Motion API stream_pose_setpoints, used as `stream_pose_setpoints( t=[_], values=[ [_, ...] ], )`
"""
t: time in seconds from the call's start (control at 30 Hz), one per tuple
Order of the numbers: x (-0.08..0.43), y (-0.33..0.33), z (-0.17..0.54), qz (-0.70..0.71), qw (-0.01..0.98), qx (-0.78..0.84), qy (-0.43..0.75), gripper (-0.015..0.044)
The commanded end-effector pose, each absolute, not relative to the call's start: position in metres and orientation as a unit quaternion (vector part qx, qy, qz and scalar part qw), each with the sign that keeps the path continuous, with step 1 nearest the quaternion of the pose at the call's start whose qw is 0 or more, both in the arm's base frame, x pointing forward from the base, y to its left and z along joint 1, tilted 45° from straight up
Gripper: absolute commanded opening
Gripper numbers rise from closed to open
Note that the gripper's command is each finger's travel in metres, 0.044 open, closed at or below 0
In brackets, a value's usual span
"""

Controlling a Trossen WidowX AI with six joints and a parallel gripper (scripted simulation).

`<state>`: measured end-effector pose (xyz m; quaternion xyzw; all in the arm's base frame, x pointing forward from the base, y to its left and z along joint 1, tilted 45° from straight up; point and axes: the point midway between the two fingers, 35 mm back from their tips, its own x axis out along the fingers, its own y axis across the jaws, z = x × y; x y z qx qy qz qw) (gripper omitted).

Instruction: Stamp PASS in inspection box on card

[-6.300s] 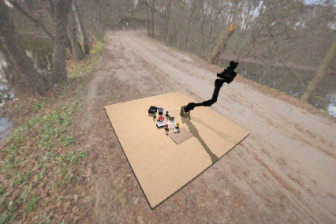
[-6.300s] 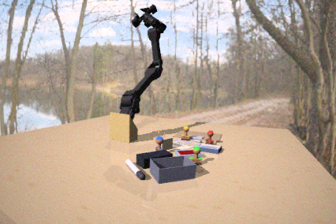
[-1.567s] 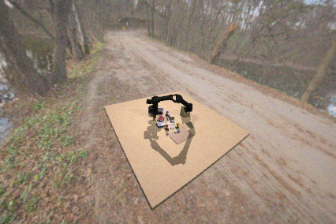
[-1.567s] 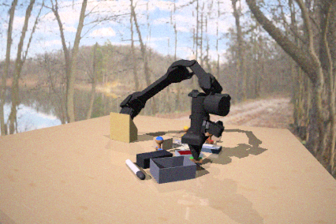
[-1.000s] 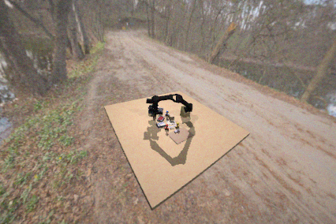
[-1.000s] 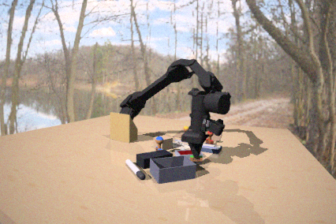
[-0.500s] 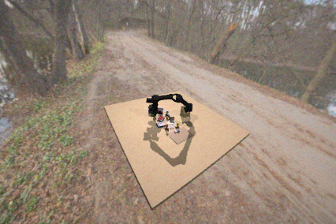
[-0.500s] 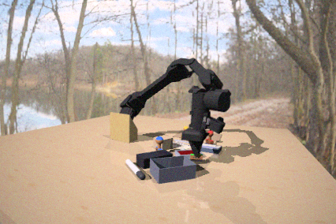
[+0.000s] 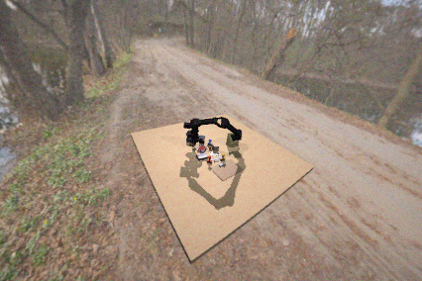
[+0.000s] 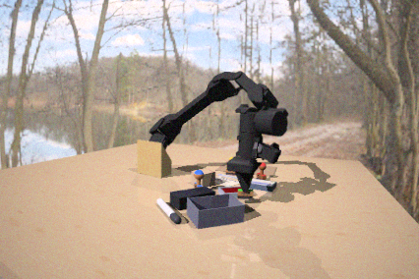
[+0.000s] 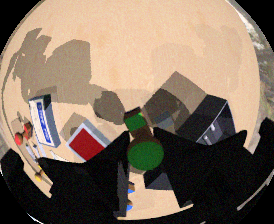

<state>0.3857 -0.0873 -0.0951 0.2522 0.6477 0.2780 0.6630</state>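
My gripper is shut on the green-knobbed stamp, around its brown handle. The stamp's base, with a green mark on top, is low at the bench beside the ink pad; whether it touches the bench I cannot tell. The red ink pad lies just left of the stamp in the wrist view. The white card lies behind the pad in the exterior view, partly hidden by the arm; its box and any print on it cannot be made out. The top view shows everything very small.
A dark open bin and a black block stand close by. A white marker lies beside them. A blue-knobbed stamp, a red-knobbed stamp and a white-and-blue box stand around the pad and card.
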Motion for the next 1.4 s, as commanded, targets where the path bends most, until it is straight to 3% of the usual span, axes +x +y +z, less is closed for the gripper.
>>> stream_pose_setpoints(
  t=[0.0,1.37],
  values=[
    [0.386,-0.089,-0.094,0.280,0.664,0.248,0.648,0.0000],
    [0.386,-0.103,-0.079,0.279,0.664,0.248,0.648,0.0000]
  ],
)
